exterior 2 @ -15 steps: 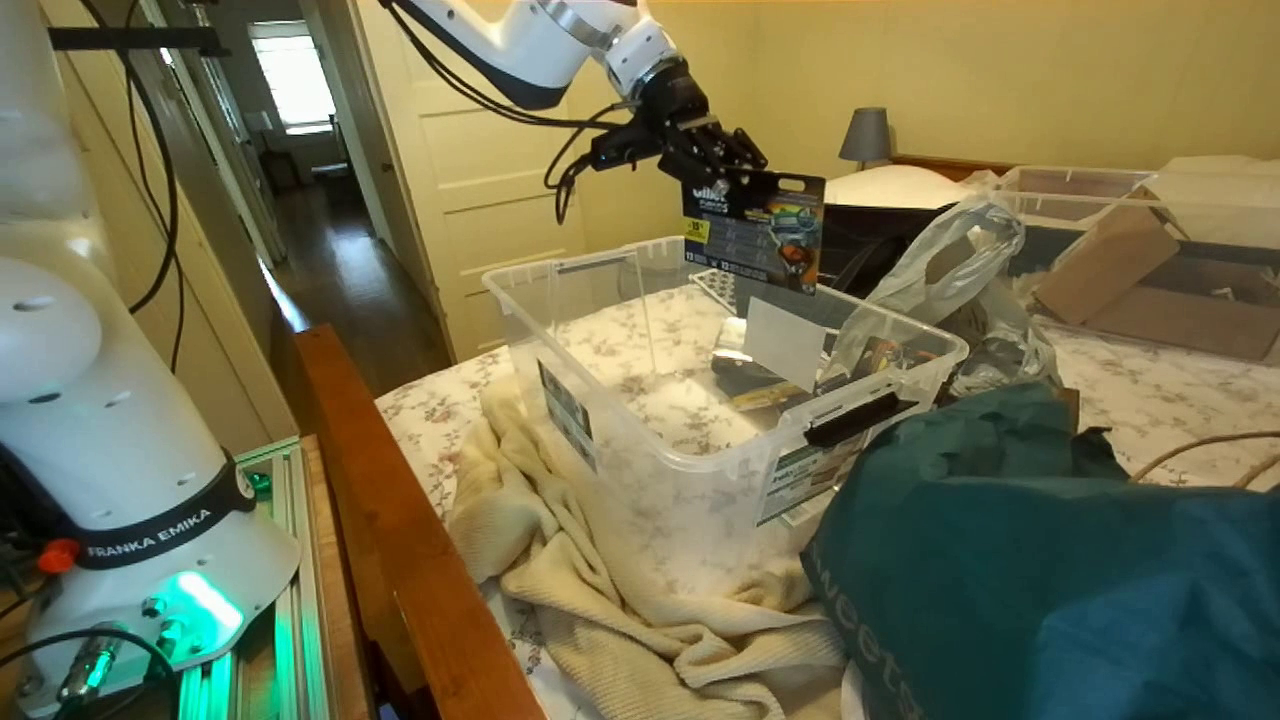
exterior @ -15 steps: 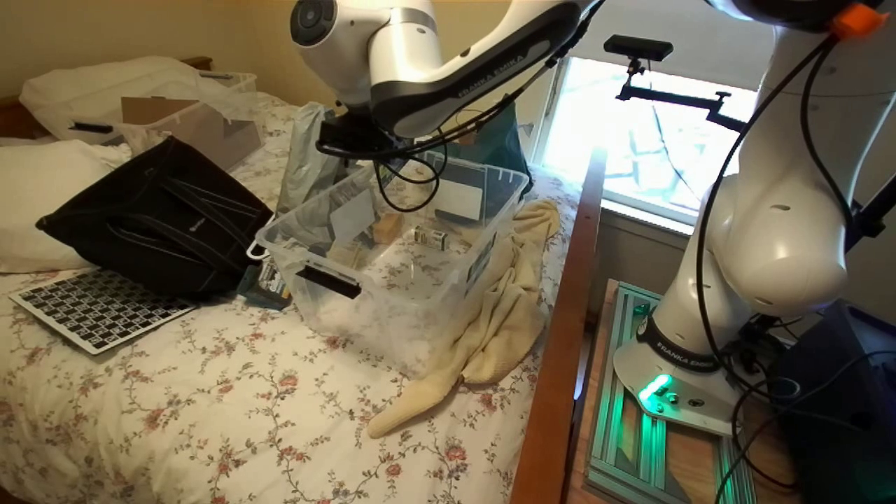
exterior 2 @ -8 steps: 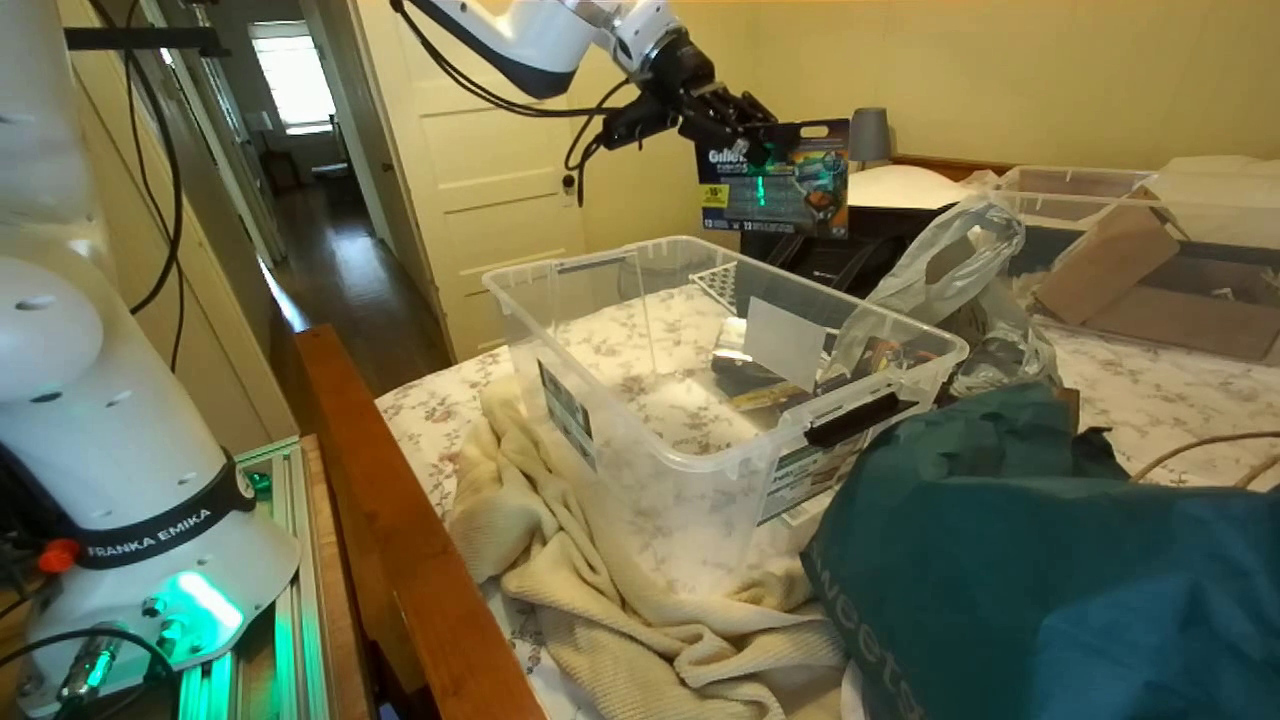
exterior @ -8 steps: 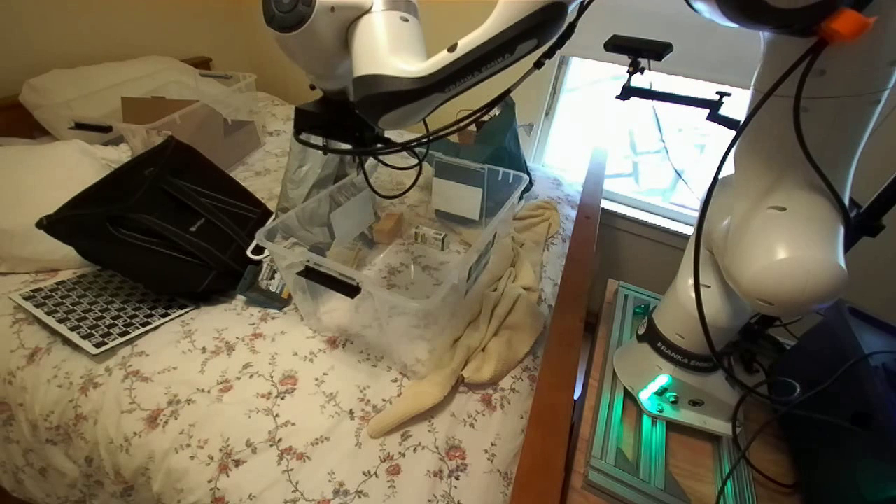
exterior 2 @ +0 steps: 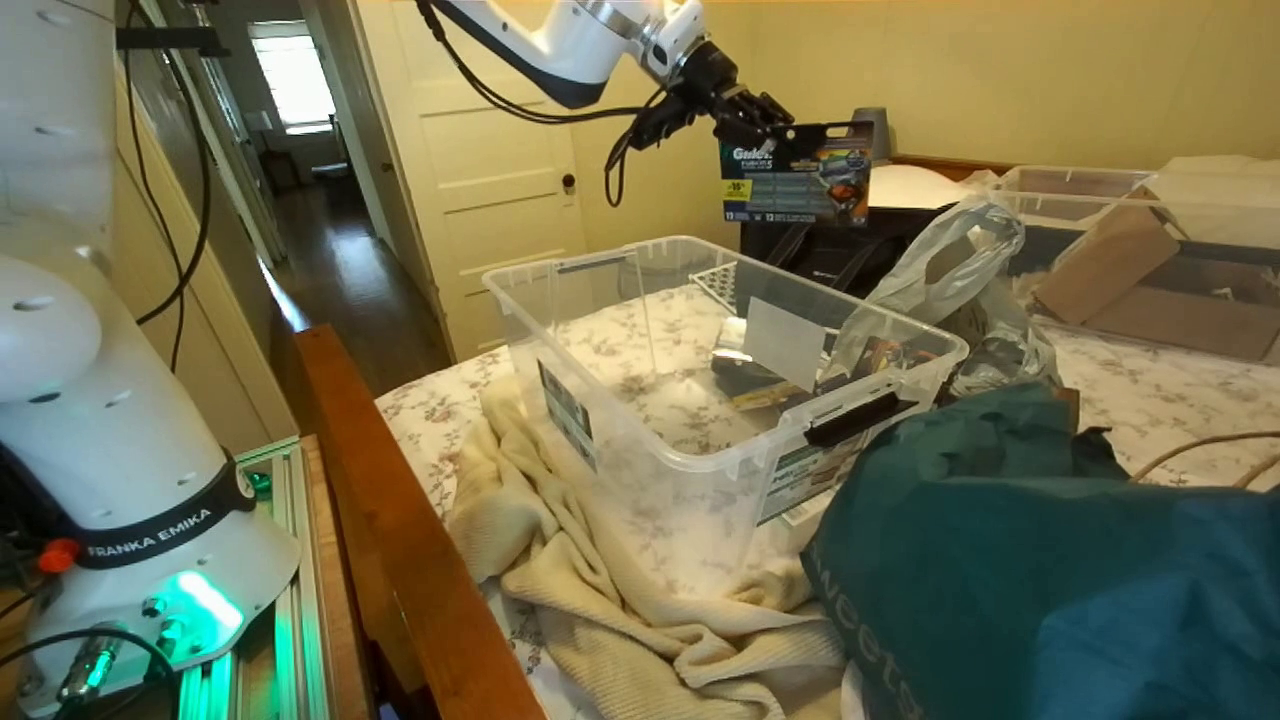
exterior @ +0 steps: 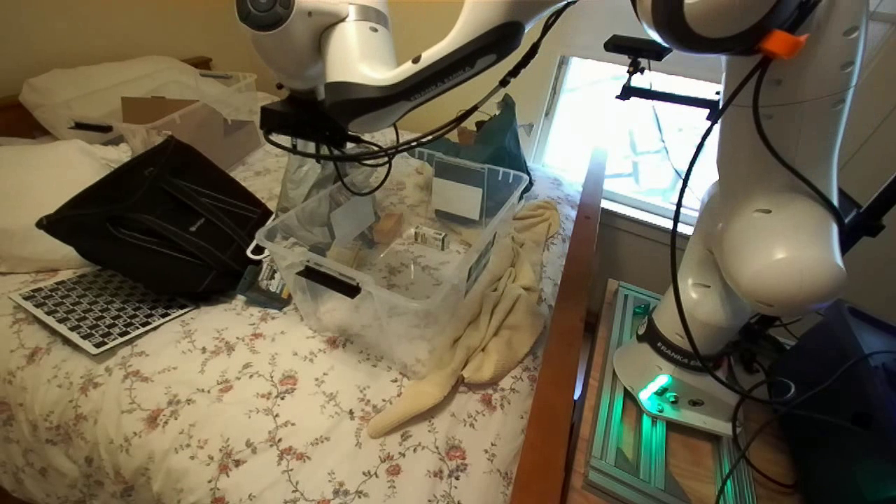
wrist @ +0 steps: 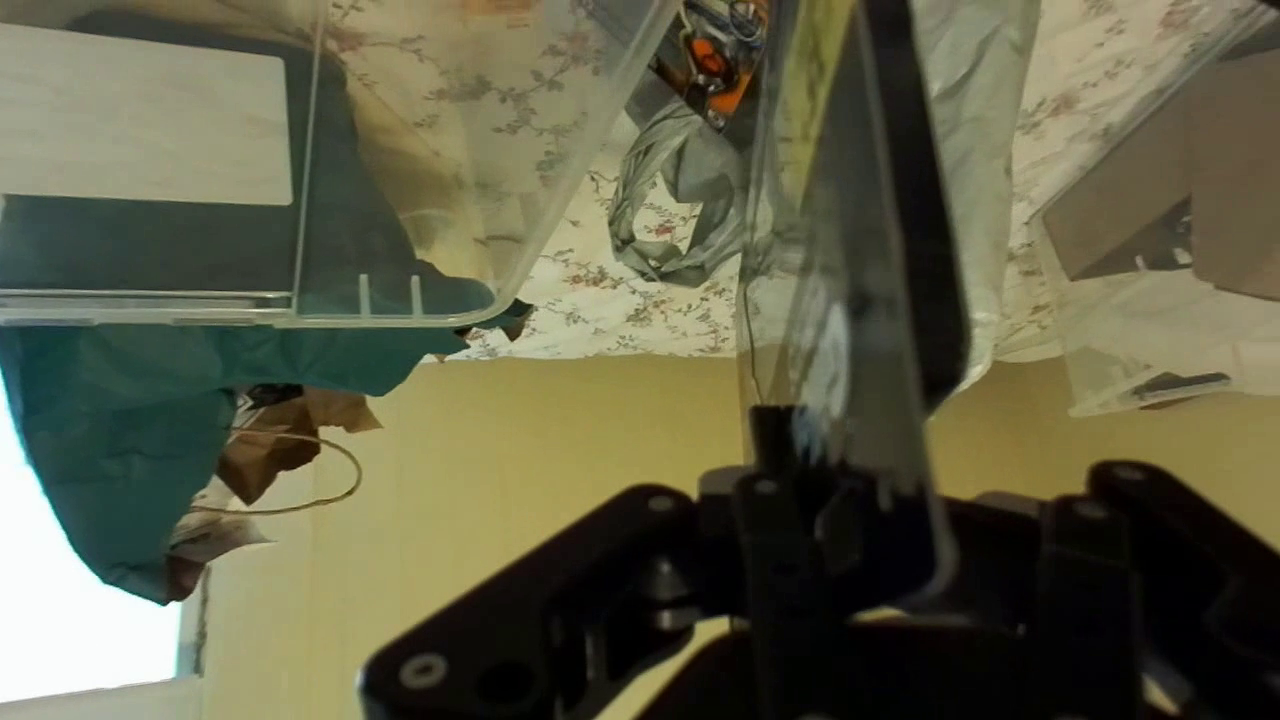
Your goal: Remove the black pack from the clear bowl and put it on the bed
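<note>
My gripper (exterior 2: 785,138) is shut on the top part of the black pack (exterior 2: 795,188), a flat printed card package that hangs upright in the air. In an exterior view the pack shows above and past the far rim of the clear bowl (exterior 2: 660,500), a big see-through tub. Seen almost edge-on in the wrist view, the pack (wrist: 850,260) rises from between the fingers and hides one of them; the tub (wrist: 390,318) lies to its left. Flowered cloth covers the bed (exterior: 280,413) under the tub. From the opposite exterior side, the arm hides the pack.
Beside the tub stand a grey plastic bag (exterior 2: 950,265), a teal bag (exterior 2: 1040,560) and a black bag (exterior: 161,217). A checkered board (exterior: 105,308) and a cream blanket (exterior: 504,315) lie on the bed. Another clear tub holds cardboard (exterior 2: 1110,250). A wooden rail (exterior: 567,350) edges the bed.
The pack, gripped throughout, has risen from the tub's opening and shifted sideways past its rim. The arm has swung left in an exterior view. The tub has not moved.
</note>
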You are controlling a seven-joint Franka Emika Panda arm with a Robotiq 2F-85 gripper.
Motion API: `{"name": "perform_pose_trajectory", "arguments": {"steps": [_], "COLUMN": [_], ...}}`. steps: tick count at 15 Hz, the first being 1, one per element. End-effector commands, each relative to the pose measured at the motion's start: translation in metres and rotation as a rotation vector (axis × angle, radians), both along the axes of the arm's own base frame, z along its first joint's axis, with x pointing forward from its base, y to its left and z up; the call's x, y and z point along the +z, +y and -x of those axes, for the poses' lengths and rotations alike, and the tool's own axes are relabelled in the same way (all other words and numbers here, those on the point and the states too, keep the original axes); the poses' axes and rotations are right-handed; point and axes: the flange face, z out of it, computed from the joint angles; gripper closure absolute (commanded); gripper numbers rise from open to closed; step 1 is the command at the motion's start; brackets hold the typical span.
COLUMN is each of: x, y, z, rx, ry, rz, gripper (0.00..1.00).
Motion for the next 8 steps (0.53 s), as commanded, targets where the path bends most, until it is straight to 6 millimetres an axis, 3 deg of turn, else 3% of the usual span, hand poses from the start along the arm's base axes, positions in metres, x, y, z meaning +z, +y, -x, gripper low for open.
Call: {"name": "perform_pose_trajectory", "arguments": {"steps": [1, 8], "x": [-0.0022, -0.0048], "y": [0.0008, 0.0007], "z": [-0.0029, -0.0089], "rx": [0.001, 0.010], "ry": [0.003, 0.006], "rz": [0.000, -0.005], "gripper": [1.00, 1.00]}}
